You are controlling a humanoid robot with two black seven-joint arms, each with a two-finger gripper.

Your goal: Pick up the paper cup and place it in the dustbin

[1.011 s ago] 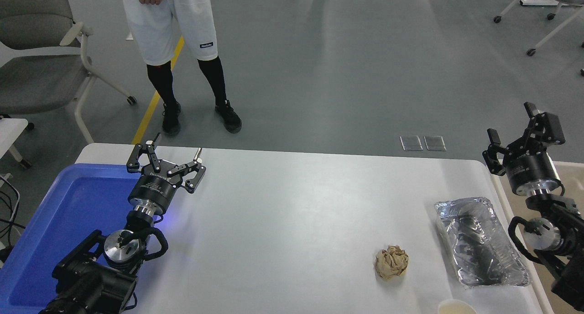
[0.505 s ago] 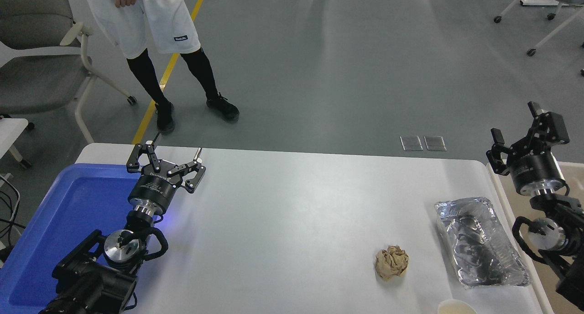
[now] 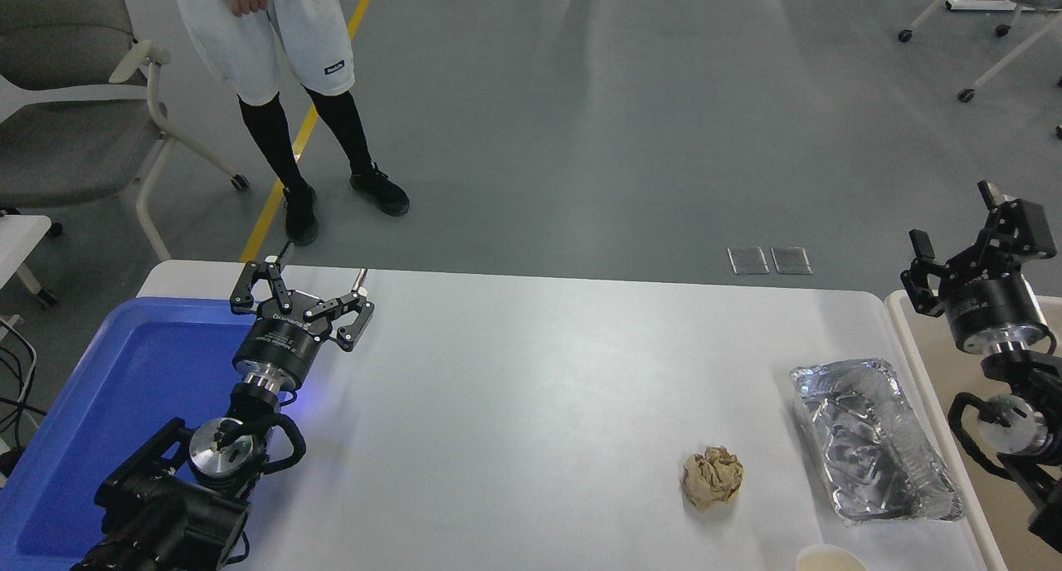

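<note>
The paper cup [image 3: 830, 559] shows only its off-white rim at the table's bottom edge, right of centre, cut off by the picture. The beige dustbin [image 3: 925, 363] stands against the table's right side, mostly behind my right arm. My right gripper [image 3: 954, 222] is open and empty, raised above the dustbin's far end, far from the cup. My left gripper [image 3: 322, 274] is open and empty, parked over the far edge of the blue tub.
A crumpled tan paper ball [image 3: 712, 478] lies left of a shiny foil tray [image 3: 875, 440]. A blue plastic tub [image 3: 108, 405] sits at the table's left. A person [image 3: 274, 73] stands on the floor beyond the table. A grey chair [image 3: 66, 114] is at far left.
My right arm has moved to the right, off the foil tray's side and over the dustbin. The person has stepped to the left. My left arm has not moved.
</note>
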